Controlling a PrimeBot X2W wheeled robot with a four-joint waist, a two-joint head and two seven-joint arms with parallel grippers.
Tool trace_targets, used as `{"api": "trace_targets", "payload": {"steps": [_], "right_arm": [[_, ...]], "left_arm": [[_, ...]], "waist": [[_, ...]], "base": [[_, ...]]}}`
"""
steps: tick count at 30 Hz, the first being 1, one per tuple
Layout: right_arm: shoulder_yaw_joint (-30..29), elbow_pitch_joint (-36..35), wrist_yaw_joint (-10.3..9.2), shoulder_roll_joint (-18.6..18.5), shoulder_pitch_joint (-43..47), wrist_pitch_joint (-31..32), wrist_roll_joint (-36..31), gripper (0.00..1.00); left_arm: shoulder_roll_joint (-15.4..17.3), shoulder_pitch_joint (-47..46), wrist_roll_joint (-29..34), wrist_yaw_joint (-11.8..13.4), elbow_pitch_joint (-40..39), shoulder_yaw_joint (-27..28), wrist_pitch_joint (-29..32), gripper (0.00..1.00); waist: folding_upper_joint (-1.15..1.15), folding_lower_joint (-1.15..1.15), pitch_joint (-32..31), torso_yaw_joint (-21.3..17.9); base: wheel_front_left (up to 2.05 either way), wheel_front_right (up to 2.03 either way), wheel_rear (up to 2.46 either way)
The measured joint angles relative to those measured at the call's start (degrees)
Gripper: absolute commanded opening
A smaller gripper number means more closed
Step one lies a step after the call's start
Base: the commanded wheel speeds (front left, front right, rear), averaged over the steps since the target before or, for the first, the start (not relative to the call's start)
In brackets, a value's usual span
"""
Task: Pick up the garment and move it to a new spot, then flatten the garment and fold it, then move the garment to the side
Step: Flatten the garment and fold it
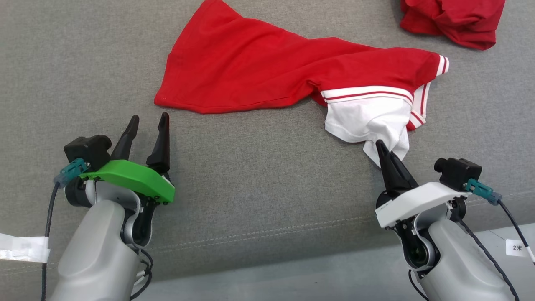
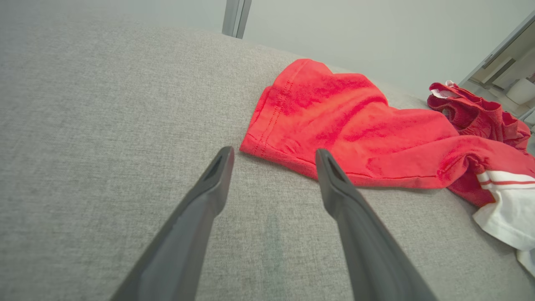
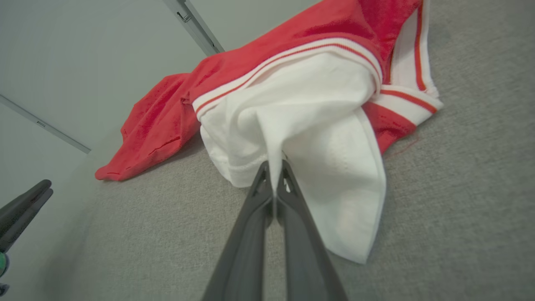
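Note:
The garment (image 1: pixel 267 71) is a red shirt with a white, red-striped part, spread crookedly across the grey cushion (image 1: pixel 259 179). My right gripper (image 1: pixel 381 146) is shut on the white cloth at the garment's near right end; in the right wrist view a pinched fold of white fabric (image 3: pixel 292 121) runs down between the fingertips of the right gripper (image 3: pixel 273 165). My left gripper (image 1: pixel 149 118) stands open just short of the red hem. Seen from the left wrist, the left gripper (image 2: pixel 273 154) has its fingers wide apart, with the garment's (image 2: pixel 355 133) hem touching neither.
A second crumpled red garment (image 1: pixel 453 21) lies at the far right of the cushion and also appears in the left wrist view (image 2: pixel 476 117). The cushion's front seam and edge (image 1: pixel 267 255) run below both arms. White tape (image 1: pixel 23 247) marks the lower left.

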Motion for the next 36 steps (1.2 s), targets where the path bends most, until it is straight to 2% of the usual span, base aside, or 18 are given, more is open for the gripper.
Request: {"api": "trace_targets", "payload": {"steps": [3,11,16,21,27,32,33,35,36], "right_arm": [[-0.58,-0.64,0.53,0.15,-0.01,0.00,0.09,0.00],[0.33,-1.63,1.88,0.85,-0.26,0.00,-0.10,0.00],[0.21,-1.94,1.96,0.94,-0.78,0.00,-0.11,0.00],[0.16,-2.01,2.45,1.08,-0.81,0.00,-0.34,0.00],[-0.35,-2.29,2.47,1.29,-0.81,0.00,-0.76,0.00],[-0.33,-2.31,2.83,1.76,-0.82,0.00,-1.14,0.00],[-0.33,-2.31,2.92,1.79,-0.82,0.00,-1.14,0.00],[-0.33,-2.31,2.94,1.86,-0.82,0.00,-1.16,0.00],[-0.34,-2.31,2.96,1.87,-0.82,0.00,-1.21,0.00]], "left_arm": [[-1.88,-0.04,-3.20,-0.29,1.05,0.60,0.89,1.00],[-1.38,-2.39,-5.97,-0.53,5.91,1.62,6.59,1.00],[-2.33,-5.67,-11.33,-0.54,8.73,5.35,9.67,1.00],[-2.75,-6.89,-14.58,-0.63,11.09,6.64,12.89,1.00],[-3.14,-10.77,-16.67,-0.60,13.33,8.20,15.55,1.00],[-2.55,-12.60,-16.78,0.85,16.25,9.18,16.57,1.00],[-2.32,-12.83,-16.78,0.85,16.64,9.31,16.64,0.88],[-2.01,-13.38,-16.78,0.85,17.28,9.50,16.71,0.45],[-1.92,-13.61,-16.78,0.85,17.69,9.61,16.72,0.45]], "waist": [[0.00,0.00,0.02,-0.76],[0.00,0.00,0.47,-3.05],[0.00,0.00,0.89,-4.45],[0.00,0.00,1.09,-5.27],[0.00,0.00,1.36,-5.75],[0.00,0.00,1.59,-6.04],[0.00,0.00,1.62,-6.11],[0.00,0.00,1.64,-6.25],[0.00,0.00,1.64,-6.31]], "base": [[0.00,0.00,0.00],[0.00,0.00,0.00],[0.00,0.00,0.00],[0.00,0.00,0.00],[0.00,0.00,0.00],[0.00,0.00,0.00],[0.00,0.00,0.00],[0.00,0.00,0.00],[0.00,0.00,0.00]]}}
